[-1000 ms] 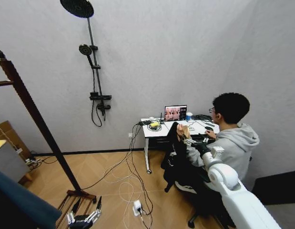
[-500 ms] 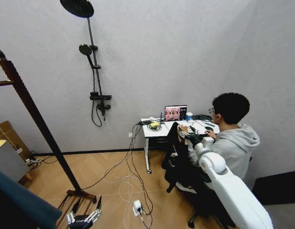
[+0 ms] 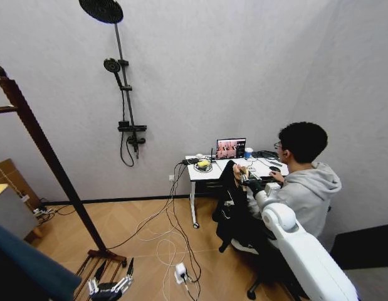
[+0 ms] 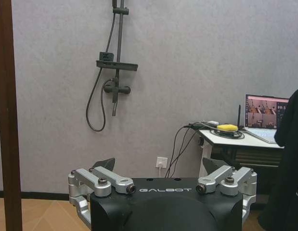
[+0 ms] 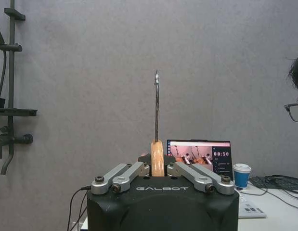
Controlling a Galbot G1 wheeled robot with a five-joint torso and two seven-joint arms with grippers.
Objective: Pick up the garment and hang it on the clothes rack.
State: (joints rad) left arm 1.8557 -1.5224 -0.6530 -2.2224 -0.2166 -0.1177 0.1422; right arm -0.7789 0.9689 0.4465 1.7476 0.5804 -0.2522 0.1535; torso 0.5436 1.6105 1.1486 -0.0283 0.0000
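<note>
Laptop (image 3: pixel 230 148) and paper cup (image 3: pixel 248 152) on desk (image 3: pixel 195 173)

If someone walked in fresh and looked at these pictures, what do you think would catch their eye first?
Probably the right gripper, reached out toward the white desk and shut on the pale wooden hanger, its metal hook standing upright and the black garment draping beneath. Next, the dark clothes rack leaning tall at the robot's left, with the left gripper parked low near its foot.

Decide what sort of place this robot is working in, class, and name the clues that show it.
Probably an indoor robot test room or lab dressed up as a home: a shower set fixed to a dry wall, a desk with a laptop and loose cables, and a wooden clothes rack.
</note>
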